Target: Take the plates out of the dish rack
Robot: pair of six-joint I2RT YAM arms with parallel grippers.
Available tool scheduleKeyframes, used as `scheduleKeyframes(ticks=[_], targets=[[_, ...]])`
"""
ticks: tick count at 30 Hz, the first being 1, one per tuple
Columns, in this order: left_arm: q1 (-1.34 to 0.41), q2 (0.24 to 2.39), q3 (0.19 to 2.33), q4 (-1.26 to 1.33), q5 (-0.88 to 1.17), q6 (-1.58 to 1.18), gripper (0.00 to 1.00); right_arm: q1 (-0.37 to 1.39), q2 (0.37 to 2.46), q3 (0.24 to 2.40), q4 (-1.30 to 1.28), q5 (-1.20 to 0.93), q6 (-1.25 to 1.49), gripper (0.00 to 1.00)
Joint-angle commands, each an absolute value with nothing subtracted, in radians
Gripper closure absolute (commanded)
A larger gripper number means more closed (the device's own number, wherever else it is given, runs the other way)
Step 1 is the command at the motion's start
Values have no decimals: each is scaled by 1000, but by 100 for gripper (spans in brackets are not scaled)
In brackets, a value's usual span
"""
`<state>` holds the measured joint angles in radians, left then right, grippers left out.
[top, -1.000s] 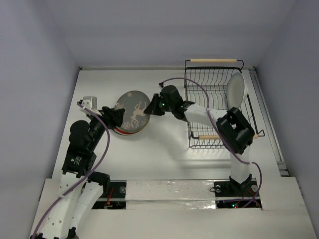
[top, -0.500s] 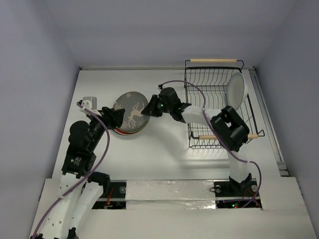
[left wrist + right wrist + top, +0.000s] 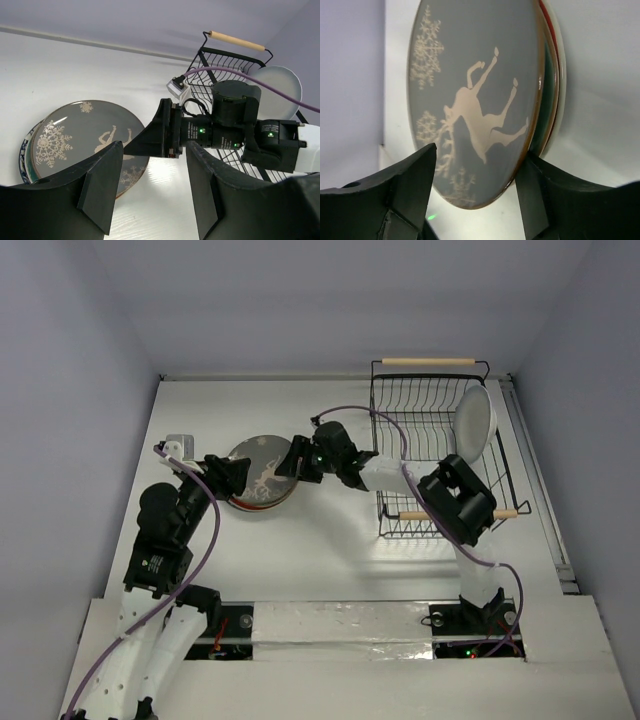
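The biggest risk I see is the right gripper (image 3: 285, 460) dragging the grey-brown plate (image 3: 80, 137) sideways. Its fingers are spread on either side of that plate's right rim, pinching nothing, but they sit low and very close to it. A careless retreat could hook the rim and slide the plate off the stack (image 3: 547, 30) of red and blue-white plates beneath it. The second risk is a knock between the arms. The left gripper (image 3: 236, 478) hangs just beside the stack's left rim, its fingers also spread and holding nothing, so the two grippers face each other across one plate. The purple cable (image 3: 390, 425) on the right arm loops over the dish rack (image 3: 415, 400) and could catch a wire as that arm swings towards the rack. The right arm rises from its base at the near edge, bends above the rack's near handle, and stretches left with the wrist almost level. The left arm is folded tight, its fingers pointing right. The stack lies on the counter (image 3: 330, 560) towards the left edge, about midway between the near and far edges. One white plate (image 3: 476, 422) stands on edge in the rack, which sits by the far right corner, so I judge the unloading nearly finished.
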<state>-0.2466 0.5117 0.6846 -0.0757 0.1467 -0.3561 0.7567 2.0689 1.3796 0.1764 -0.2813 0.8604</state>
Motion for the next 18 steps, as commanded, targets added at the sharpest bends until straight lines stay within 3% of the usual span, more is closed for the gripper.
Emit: scheduleKeyframes(ticks=[1, 4, 11, 18], targets=[[-242, 499, 701, -35, 156, -354, 50, 785, 1977, 1425, 118, -189, 761, 32], [-242, 496, 701, -35, 156, -353, 50, 808, 1954, 1465, 8, -89, 690, 28], [-242, 495, 703, -35, 156, -354, 51, 838, 1904, 1511, -187, 121, 569, 29], [-242, 491, 701, -35, 156, -354, 50, 838, 1910, 1566, -316, 153, 486, 29]])
